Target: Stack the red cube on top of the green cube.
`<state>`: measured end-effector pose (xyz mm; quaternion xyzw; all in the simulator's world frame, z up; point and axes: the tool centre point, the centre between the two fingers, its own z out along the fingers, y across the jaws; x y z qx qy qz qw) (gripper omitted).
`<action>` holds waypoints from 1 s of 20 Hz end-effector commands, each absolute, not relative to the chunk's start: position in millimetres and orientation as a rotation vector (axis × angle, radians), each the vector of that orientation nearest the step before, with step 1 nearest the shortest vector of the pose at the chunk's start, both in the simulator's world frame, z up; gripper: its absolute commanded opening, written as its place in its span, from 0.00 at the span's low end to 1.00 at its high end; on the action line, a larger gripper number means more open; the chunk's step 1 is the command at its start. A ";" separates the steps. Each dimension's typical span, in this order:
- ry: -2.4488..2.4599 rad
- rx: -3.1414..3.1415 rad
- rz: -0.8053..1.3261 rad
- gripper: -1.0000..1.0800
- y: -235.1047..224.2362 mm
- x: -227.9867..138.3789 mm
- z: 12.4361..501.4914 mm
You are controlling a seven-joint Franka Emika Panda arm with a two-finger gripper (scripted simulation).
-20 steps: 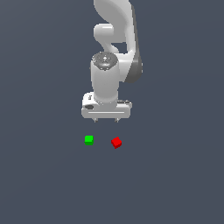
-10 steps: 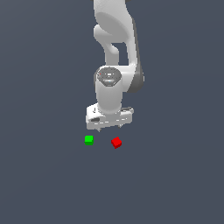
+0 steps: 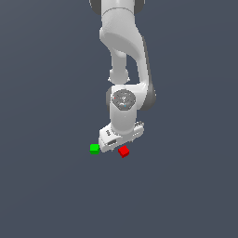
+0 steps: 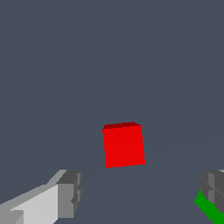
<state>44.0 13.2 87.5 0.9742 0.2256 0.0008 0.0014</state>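
Exterior view: white Panda arm (image 3: 124, 51) comes down from 12 o'clock, wrist bent over the cubes, gripper (image 3: 122, 143) low over the dark grey floor (image 3: 46, 195). Red cube (image 3: 123, 151) sits on the floor at about 5 o'clock of the gripper body, partly tucked under its lower edge — turned at an angle, not square to the frame. Green cube (image 3: 95, 148) sits at about 9 o'clock of the red one, near but apart, a strip of floor and the corner of the gripper between them. Both flat on the floor, nothing stacked. Wrist view: red cube (image 4: 124, 144) fills the middle, resting free, floor visible all around it. The two fingertips (image 4: 70, 192) show as grey pads spread wide to either side of the cube, a clear gap on each side — jaws wide apart, gripping nothing, not touching the cube. A sliver of green cube (image 4: 209, 209) pokes out at about 4 o'clock of the red one, partly hidden behind the other pad. Whether the pads have reached cube height can't be told.
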 end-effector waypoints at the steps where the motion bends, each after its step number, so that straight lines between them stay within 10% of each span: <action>1: 0.777 3.043 0.003 0.96 18.1 47.2 80.0; 20: 0.863 3.021 0.000 0.96 24.9 49.0 36.2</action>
